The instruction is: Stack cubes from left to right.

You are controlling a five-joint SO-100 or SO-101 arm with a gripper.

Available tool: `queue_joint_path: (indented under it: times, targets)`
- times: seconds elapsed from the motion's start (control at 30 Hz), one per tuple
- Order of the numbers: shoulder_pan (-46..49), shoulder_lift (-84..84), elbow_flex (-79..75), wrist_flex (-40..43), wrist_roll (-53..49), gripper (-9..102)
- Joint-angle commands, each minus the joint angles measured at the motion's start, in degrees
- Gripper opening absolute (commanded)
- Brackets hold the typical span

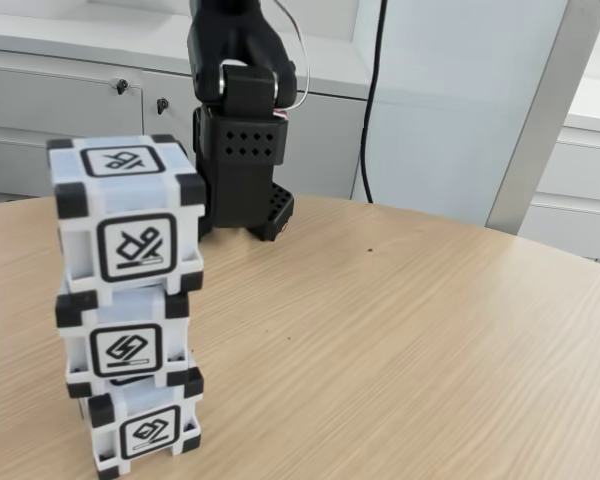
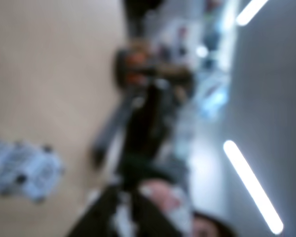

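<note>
White cubes, black arm, pale wood table

Three cubes (image 1: 130, 300) are seen in the fixed view; each is coloured white, with black blocks at the corners and a black-framed line sign on every face shown. The arm (image 1: 238, 110) is coloured black and dotted with small holes. The table (image 1: 400, 340) is coloured light tan and is marked with thin wood lines. In the wrist view the colours are blurred.
</note>
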Motion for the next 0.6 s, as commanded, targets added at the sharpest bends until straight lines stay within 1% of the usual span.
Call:
queue_joint_path:
  times: [0.0, 0.2, 0.37, 0.47, 0.57]
  targets:
    - [0.1, 3.7, -0.1, 0.2, 0.7, 0]
    - [0.1, 10.8, 1.8, 0.1, 1.4, 0]
    - [0.0, 16.1, 17.1, -1.1, -1.3, 0]
    - [0.0, 18.0, 27.9, -4.7, -2.7, 0]
    - [0.0, 18.8, 37.9, -11.7, -4.3, 0]
